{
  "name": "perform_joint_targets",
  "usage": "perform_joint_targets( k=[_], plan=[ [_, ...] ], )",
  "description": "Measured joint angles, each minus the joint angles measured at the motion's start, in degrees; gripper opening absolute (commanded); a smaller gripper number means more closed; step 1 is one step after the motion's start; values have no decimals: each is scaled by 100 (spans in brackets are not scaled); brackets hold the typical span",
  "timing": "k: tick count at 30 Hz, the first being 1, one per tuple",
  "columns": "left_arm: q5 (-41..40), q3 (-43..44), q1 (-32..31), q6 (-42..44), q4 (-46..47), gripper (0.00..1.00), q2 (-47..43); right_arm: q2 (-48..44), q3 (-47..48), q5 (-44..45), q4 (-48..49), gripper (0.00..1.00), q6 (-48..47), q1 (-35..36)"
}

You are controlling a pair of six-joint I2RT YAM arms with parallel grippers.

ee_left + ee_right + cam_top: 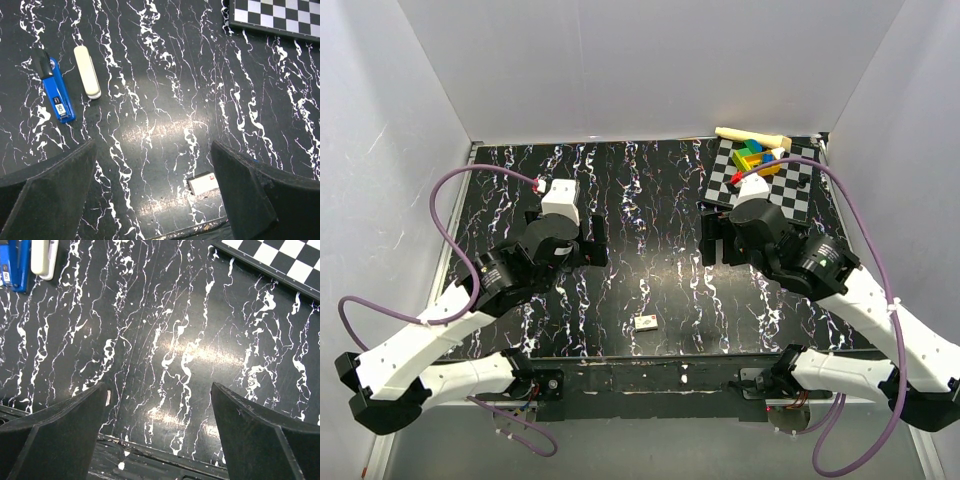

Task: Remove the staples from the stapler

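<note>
The stapler [56,90] is slim and blue with a black end, and it lies flat on the black marbled table at the upper left of the left wrist view. A cream-white oblong piece [87,71] lies parallel to it on its right. The right wrist view shows both at its top left corner, the stapler [14,264] cut by the edge. The top view does not show the stapler. My left gripper [154,145] [592,243] is open over bare table, well to the right of the stapler. My right gripper [159,386] [713,238] is also open and holds nothing.
A small white box [203,183] [645,322] lies near the table's front edge, close to my left gripper's right finger. A checkerboard [798,195] sits at the back right with coloured blocks [755,158] and a cream stick [750,135] on it. White walls enclose the table.
</note>
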Motion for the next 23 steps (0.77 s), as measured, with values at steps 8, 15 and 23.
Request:
perform_joint_targets(
  k=[8, 15, 23],
  plan=[
    [-68, 0, 0, 214, 212, 98, -170, 79, 0, 122, -94, 93, 4, 0],
    [-168, 0, 0, 295, 256, 98, -330, 44, 0, 190, -83, 93, -28, 0],
    [-195, 0, 0, 304, 280, 98, -468, -9, 13, 227, -35, 94, -225, 0]
  ],
)
